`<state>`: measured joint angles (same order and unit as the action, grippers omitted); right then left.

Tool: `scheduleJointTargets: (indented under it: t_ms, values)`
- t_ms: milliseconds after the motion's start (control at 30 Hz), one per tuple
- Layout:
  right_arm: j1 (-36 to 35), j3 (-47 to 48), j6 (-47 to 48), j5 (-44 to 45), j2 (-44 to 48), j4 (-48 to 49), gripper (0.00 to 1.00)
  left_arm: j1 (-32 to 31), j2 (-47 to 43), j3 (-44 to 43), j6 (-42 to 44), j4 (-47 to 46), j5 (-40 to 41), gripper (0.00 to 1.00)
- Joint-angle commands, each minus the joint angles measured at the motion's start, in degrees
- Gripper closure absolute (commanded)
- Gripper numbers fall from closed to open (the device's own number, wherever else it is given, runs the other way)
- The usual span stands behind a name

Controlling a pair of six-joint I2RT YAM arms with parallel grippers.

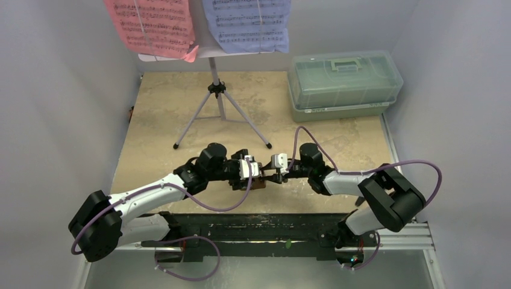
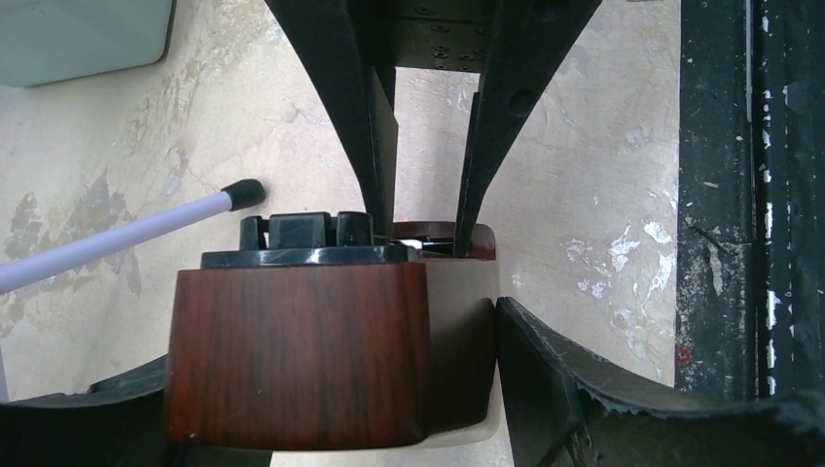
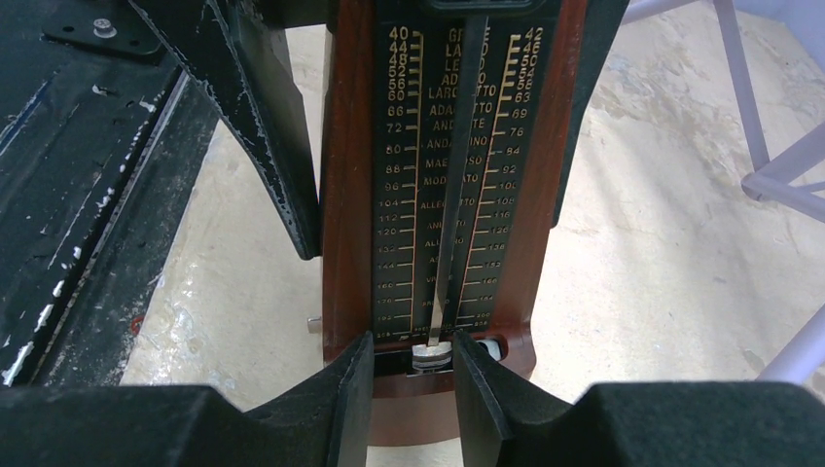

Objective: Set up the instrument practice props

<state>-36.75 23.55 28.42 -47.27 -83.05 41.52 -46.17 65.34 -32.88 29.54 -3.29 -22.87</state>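
The small brown pyramid metronome [image 1: 260,182] stands on the table between both grippers, its tempo scale and pendulum [image 3: 457,146] facing the right wrist camera. My left gripper [image 1: 251,174] grips the metronome's wooden body [image 2: 292,350], with one finger [image 2: 574,379] pressed against its side. My right gripper [image 3: 413,355] is narrowly open, its jaws on either side of the silver pendulum weight [image 3: 431,356] at the bottom of the scale. The right pad [image 3: 477,389] is against the weight and a gap shows on the left. The lavender music stand [image 1: 217,90] stands at the back, holding the pink sheet [image 1: 153,27] and the pale-blue sheet [image 1: 247,24].
The translucent green lidded box [image 1: 343,84] sits at the back right; its corner shows in the left wrist view [image 2: 78,39]. A stand leg tip [image 2: 238,193] lies close to the metronome, and other legs show in the right wrist view [image 3: 769,185]. A black rail [image 1: 259,226] runs along the near edge.
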Motion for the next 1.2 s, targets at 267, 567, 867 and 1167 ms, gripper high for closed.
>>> scheduleJointTargets:
  t_ms: [267, 567, 867, 1167]
  values:
    - [-1.45, 4.50, 4.89, 2.52, -2.29, -4.14, 0.73, -1.22, 0.87, 0.26, 2.35, 0.07, -1.63, 0.75]
    - [-1.45, 6.04, 6.73, 2.87, -1.06, -7.38, 0.91, -1.63, 0.49, 0.72, 2.26, -0.50, -1.19, 0.75]
    - [-1.40, 3.27, 2.50, 2.24, -0.10, -1.17, 0.67, -1.90, 0.81, -0.03, 2.91, 0.97, -1.18, 0.76]
    - [-1.23, -1.31, -1.85, 5.57, 1.73, 4.44, 0.41, -2.16, 0.07, 1.18, 2.97, 0.26, 0.45, 0.76]
